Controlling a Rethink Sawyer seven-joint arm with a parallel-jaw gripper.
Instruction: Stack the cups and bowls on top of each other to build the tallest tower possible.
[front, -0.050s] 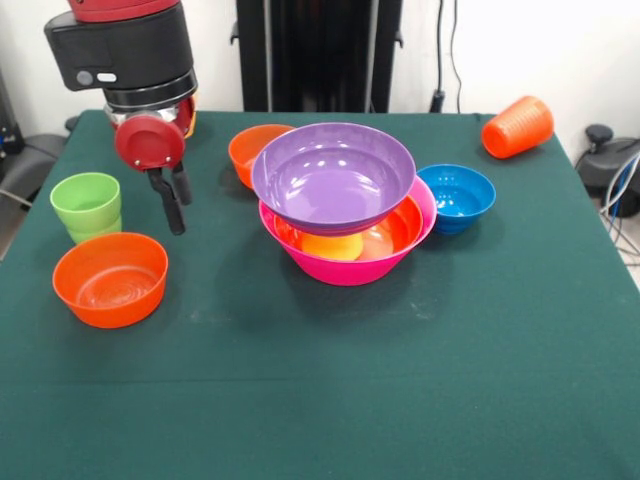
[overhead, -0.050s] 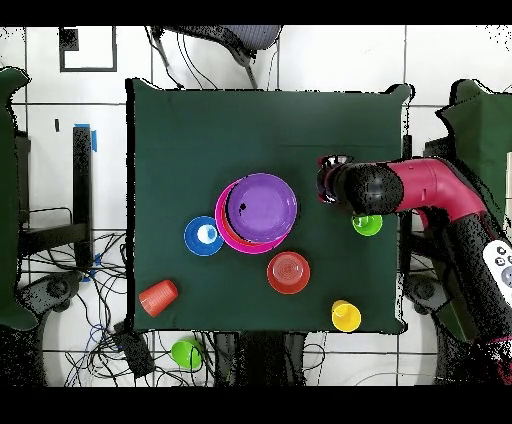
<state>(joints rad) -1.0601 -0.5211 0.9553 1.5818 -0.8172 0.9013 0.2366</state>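
Observation:
The tower stands mid-table: a purple bowl (front, -0.050s: 333, 172) (overhead, -0.050s: 262, 206) rests tilted on an orange bowl (front, -0.050s: 400, 225) nested in the big pink bowl (front, -0.050s: 350, 268) (overhead, -0.050s: 221, 226), and a yellow shape (front, -0.050s: 330, 245) shows beneath the purple one. My gripper (front, -0.050s: 175, 222) (overhead, -0.050s: 328, 182) hangs left of the tower with nothing in it, above the table between a green cup (front, -0.050s: 87, 205) (overhead, -0.050s: 367, 226) and the tower. A small orange bowl (front, -0.050s: 110, 278) sits just in front of the green cup.
Behind the tower is another small orange bowl (front, -0.050s: 250, 150) (overhead, -0.050s: 288, 272). A blue bowl (front, -0.050s: 457, 197) (overhead, -0.050s: 204, 236) touches the tower's right side. An orange cup (front, -0.050s: 517, 127) (overhead, -0.050s: 158, 297) lies on its side at a far corner. A yellow cup (overhead, -0.050s: 346, 316) stands near the table edge.

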